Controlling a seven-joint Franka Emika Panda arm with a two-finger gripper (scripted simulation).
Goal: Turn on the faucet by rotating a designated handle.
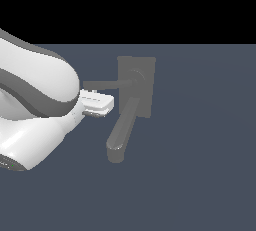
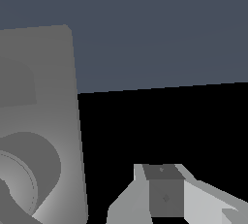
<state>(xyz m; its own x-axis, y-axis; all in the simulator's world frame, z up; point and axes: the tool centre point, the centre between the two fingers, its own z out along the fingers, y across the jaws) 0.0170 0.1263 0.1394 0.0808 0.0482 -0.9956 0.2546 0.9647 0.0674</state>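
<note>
The faucet's flat back plate (image 1: 142,70) stands in the middle of the exterior view. Its thick rounded spout (image 1: 122,130) runs down toward the front. The handle (image 1: 102,84), a thin grey bar, reaches from the round hub (image 1: 136,79) toward the exterior view's left. My gripper (image 1: 100,106) sits just under the bar's free end, close to the spout; the fingers are hidden behind the white hand. In the wrist view the back plate (image 2: 43,87) and hub (image 2: 29,174) fill one side, and one finger (image 2: 164,196) shows apart from them. The handle is partly seen there.
The white arm (image 1: 35,100) fills the exterior view's left. The grey floor (image 1: 200,150) spreads around the faucet.
</note>
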